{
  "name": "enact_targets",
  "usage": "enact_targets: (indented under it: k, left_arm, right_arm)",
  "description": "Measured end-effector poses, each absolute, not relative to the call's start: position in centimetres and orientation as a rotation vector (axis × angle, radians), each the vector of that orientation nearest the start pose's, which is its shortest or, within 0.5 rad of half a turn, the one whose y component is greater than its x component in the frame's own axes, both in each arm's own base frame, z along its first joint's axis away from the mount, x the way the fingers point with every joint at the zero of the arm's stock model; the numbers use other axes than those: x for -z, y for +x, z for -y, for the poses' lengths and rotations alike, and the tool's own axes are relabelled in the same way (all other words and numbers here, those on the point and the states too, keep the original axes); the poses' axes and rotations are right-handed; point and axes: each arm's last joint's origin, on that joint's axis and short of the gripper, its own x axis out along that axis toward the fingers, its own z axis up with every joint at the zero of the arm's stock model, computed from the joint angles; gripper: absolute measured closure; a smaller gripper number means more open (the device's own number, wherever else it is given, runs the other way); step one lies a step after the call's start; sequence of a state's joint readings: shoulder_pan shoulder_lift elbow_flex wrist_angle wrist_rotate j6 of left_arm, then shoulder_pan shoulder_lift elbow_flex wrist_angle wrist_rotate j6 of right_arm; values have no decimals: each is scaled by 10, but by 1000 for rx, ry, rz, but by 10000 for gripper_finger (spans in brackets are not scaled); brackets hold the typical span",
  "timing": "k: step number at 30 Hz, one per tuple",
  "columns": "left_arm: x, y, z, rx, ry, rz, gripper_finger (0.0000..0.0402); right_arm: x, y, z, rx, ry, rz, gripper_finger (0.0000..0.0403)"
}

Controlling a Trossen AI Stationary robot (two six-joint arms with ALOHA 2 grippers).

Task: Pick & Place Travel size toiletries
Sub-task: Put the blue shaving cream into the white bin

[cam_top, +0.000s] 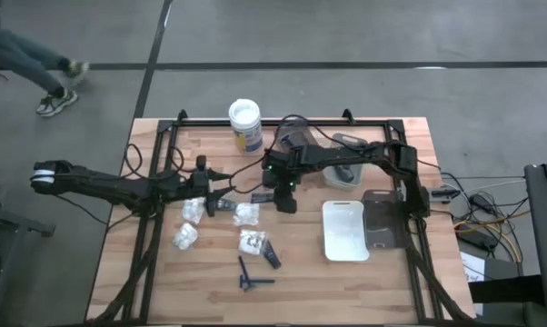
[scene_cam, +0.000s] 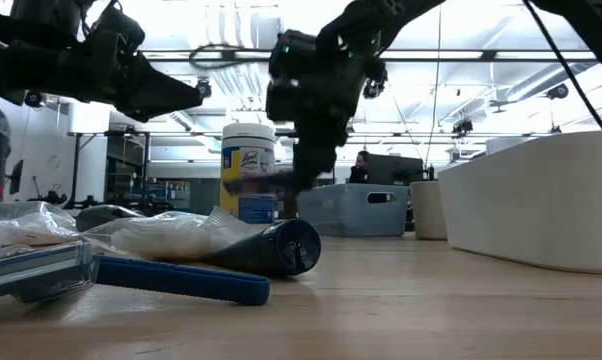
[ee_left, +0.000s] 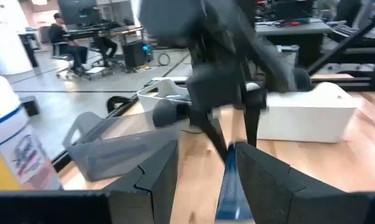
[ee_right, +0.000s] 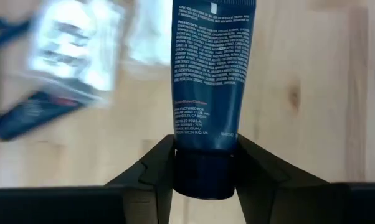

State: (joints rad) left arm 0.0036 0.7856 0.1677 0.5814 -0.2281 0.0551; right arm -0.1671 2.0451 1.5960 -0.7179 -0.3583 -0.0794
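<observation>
**Right gripper holds a dark tube above the table**

I see my right gripper [ee_right: 202, 163] clamped on the cap end of a dark blue tube [ee_right: 206, 74] with small white print on it. The two fingers [ee_right: 151, 167] press on both sides of the cap. From above, this gripper [cam_top: 285, 198] is over the middle of the wooden table [cam_top: 164, 282], and from the table's level the tube [scene_cam: 271, 180] is up in the air, off the wood.

My left gripper [ee_left: 203, 168] has its fingers apart, and the tube in my right gripper shows between them. From above, this gripper [cam_top: 221, 198] is just left of the right one.

White packets [cam_top: 185, 236] lie on the wood below both grippers, with a razor [cam_top: 252, 275] and another tube [cam_top: 270, 256] near them. A white tray [cam_top: 344, 231] and a grey tray [cam_top: 385, 222] sit side by side on the right. A white-lidded tub [cam_top: 244, 123] stands at the far edge.
</observation>
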Motion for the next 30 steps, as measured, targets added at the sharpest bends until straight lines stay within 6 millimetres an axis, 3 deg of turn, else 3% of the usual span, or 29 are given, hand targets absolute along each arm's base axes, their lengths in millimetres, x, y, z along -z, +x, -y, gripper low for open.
enact_targets:
  k: [5,11,16,20,30]
  left_arm:
    - [-196,165,-5,-140,131,-41,234]
    - [-215,170,0,-30,266,23,234]
    - [-232,176,0,-27,348,10,234]
    - [-245,187,0,-23,428,-48,234]
    - [-267,234,-3,-58,606,-172,234]
  right_arm:
    - [-235,406,56,-270,238,-1064,270]
    - [-283,384,53,-274,216,-960,279]
    - [-311,370,50,-268,207,-881,276]
    - [-321,365,49,-266,205,-847,270]
    - [-321,365,49,-266,203,-844,273]
